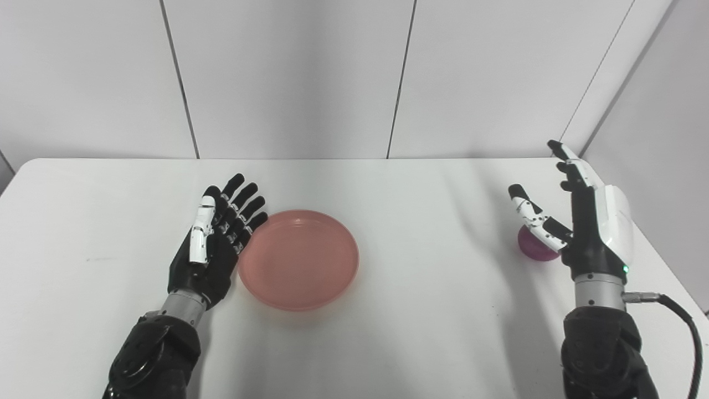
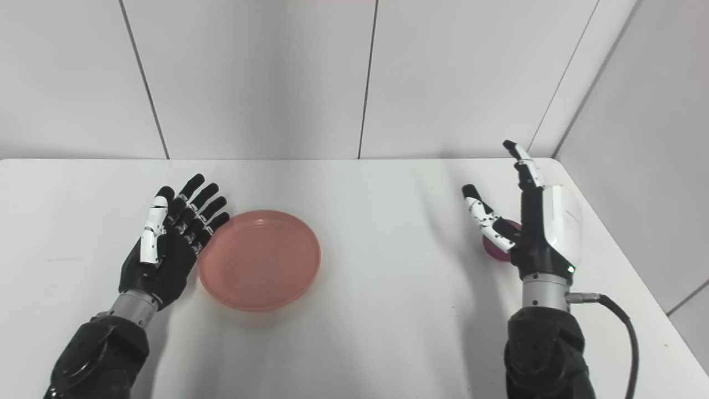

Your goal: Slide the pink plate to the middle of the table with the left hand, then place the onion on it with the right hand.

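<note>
The pink plate (image 1: 299, 258) lies flat on the white table (image 1: 421, 310), left of the middle. My left hand (image 1: 219, 238) is open, palm towards the plate, with its fingers against the plate's left rim. The purple onion (image 1: 533, 248) sits near the table's right edge, mostly hidden behind my right hand (image 1: 581, 221). My right hand is open and upright above the onion, thumb spread to the left, and holds nothing. The plate (image 2: 260, 259) and the onion (image 2: 494, 246) also show in the right eye view.
White wall panels (image 1: 288, 77) stand behind the table. The table's right edge runs close to the onion. A black cable (image 1: 687, 327) hangs from my right wrist.
</note>
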Robot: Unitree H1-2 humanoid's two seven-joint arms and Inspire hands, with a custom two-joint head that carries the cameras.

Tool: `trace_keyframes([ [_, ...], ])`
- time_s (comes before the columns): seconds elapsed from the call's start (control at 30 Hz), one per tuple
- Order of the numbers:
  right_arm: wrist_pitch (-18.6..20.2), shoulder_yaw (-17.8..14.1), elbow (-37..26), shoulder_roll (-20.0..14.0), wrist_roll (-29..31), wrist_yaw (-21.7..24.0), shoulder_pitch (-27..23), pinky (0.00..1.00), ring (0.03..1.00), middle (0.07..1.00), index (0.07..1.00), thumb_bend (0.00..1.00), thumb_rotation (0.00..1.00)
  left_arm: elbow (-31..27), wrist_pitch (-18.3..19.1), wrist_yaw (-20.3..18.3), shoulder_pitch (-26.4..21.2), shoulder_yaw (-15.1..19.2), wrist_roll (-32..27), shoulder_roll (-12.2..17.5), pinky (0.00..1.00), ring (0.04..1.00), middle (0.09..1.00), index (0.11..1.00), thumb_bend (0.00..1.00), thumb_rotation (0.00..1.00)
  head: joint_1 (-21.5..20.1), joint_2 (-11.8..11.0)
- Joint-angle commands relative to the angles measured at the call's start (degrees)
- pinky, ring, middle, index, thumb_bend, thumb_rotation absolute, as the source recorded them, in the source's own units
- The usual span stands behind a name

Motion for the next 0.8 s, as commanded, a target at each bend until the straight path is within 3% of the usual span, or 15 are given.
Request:
trace_keyframes([
  [0.0, 0.02, -0.97, -1.72, -1.64, -1.86, -0.27, -1.10, 0.73, 0.836, 0.878, 0.895, 0.80, 0.46, -0.45, -2.82, -1.34, -1.67, 0.27, -1.06, 0.13, 0.92, 0.934, 0.944, 0.933, 0.46, 1.00, -0.72, -0.20],
  [0.27, 0.26, -2.70, -0.55, -2.57, -2.99, 0.27, -0.03, 0.75, 0.857, 0.893, 0.892, 0.87, 0.39, -0.07, -2.62, -1.57, -1.84, 1.10, -1.33, 0.90, 0.92, 0.930, 0.939, 0.930, 0.47, 1.00, -3.47, -0.59],
  [0.77, 1.29, -3.95, 4.42, -3.42, -5.69, 0.41, 0.44, 0.74, 0.854, 0.901, 0.894, 0.96, 0.40, 2.19, -4.19, -2.93, -2.20, 2.08, -2.15, 1.75, 0.92, 0.939, 0.949, 0.938, 0.48, 1.00, -4.24, -1.07],
])
